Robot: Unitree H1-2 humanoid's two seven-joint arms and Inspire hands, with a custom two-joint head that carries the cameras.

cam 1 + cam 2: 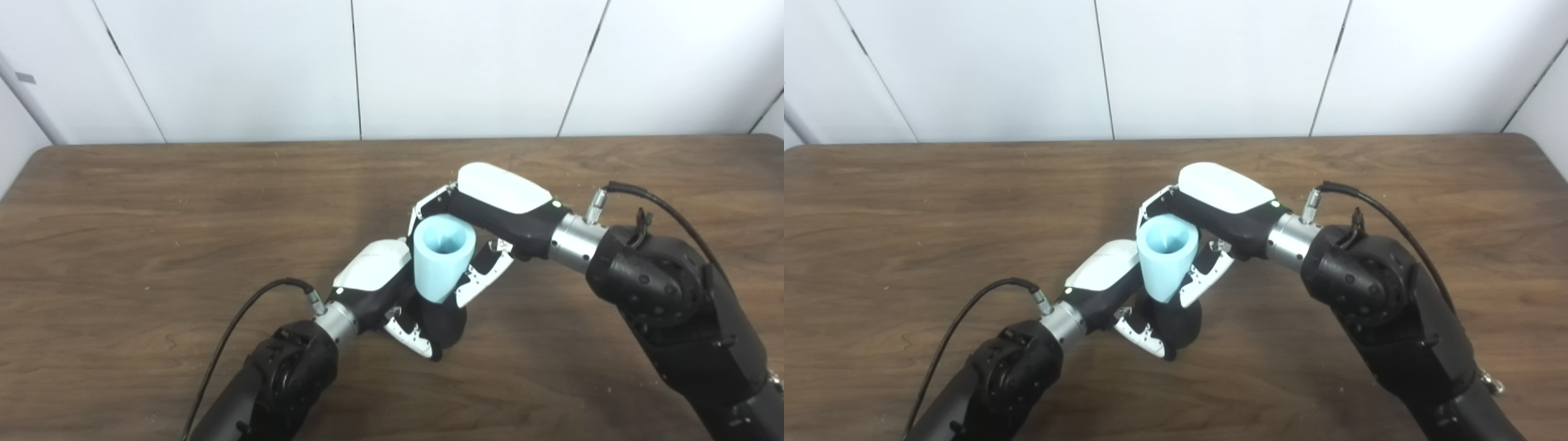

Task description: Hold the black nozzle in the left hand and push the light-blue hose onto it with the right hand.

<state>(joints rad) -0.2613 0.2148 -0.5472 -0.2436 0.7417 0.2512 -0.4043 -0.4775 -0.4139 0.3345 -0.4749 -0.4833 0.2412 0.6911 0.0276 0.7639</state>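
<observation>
The light-blue hose (pixel 442 260) is a short tapered tube, upright, its wide open end facing up. My right hand (pixel 490 220) is shut on it, fingers wrapped around its sides. Its narrow lower end meets the black nozzle (pixel 444 324) just below. My left hand (pixel 383 288) is part open around the black nozzle, which stands low over the wooden table (pixel 184 245). The joint between hose and nozzle is partly hidden by the fingers (pixel 484 278). In the right eye view the hose (pixel 1165 258) sits over the nozzle (pixel 1176 324) the same way.
The brown wooden table spreads wide on both sides of my hands. A white panelled wall (pixel 367 67) rises behind its far edge. Black cables (pixel 245 312) loop off both wrists.
</observation>
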